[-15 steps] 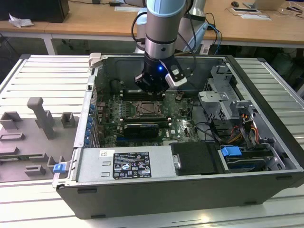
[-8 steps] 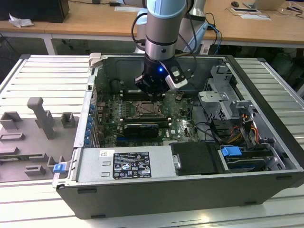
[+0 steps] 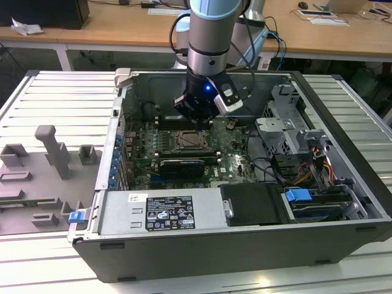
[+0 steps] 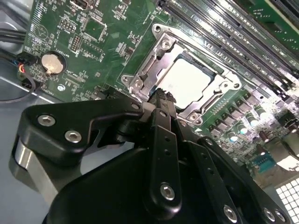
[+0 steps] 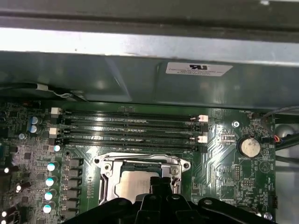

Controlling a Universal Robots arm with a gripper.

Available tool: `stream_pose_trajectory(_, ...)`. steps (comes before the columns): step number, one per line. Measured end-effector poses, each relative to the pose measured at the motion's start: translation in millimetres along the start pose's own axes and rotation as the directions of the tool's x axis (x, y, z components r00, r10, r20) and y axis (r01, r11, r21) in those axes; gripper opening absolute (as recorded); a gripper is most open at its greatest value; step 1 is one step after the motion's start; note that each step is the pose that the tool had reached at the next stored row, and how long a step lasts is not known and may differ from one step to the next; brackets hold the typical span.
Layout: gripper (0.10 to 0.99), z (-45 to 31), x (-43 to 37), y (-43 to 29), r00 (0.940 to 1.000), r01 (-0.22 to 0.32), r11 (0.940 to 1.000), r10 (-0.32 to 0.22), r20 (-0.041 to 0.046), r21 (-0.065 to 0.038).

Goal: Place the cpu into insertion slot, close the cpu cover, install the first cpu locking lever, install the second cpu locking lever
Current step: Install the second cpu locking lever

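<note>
Cpu (image 4: 194, 84) already seated in insertion slot (image 4: 140, 79) on motherboard (image 4: 93, 42), w/ cpu cover (image 4: 223, 80) lying flat around it. Gripper (image 4: 163, 100) just above slot edge, fingers pressed together, holding nothing. Memory slots (image 5: 126, 126) beside socket.

Ribbed metal table (image 3: 37, 92), wooden desks (image 3: 122, 27) behind, grey fixture blocks (image 3: 52, 150)

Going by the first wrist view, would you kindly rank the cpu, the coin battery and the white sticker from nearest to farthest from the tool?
1. The cpu, just beyond the tool.
2. The coin battery, off to one side on the board.
3. The white sticker, on the far case wall.
</note>
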State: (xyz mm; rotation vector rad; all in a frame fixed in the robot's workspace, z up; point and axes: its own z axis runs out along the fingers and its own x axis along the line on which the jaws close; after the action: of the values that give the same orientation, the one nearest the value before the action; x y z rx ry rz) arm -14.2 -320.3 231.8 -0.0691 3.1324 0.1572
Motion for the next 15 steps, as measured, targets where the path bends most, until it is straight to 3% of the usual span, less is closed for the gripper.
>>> stream_pose_trajectory(5,0.106,-1.3,0.6,-12.4,1.0,0.0,1.0,0.0,-0.0001,0.0)
stream_pose_trajectory(10,0.106,-10.0,0.6,-13.5,1.0,0.0,1.0,0.0,0.0,0.0)
stream_pose_trajectory(13,0.106,-11.0,1.1,-23.1,1.0,0.0,1.0,0.0,0.0001,-0.002)
stream_pose_trajectory(14,0.106,-11.2,1.2,-26.5,1.0,0.0,1.0,0.0,-0.0005,-0.009)
stream_pose_trajectory(15,0.106,-11.3,1.2,-27.4,1.0,-0.001,0.9997,0.001,-0.0023,-0.024)
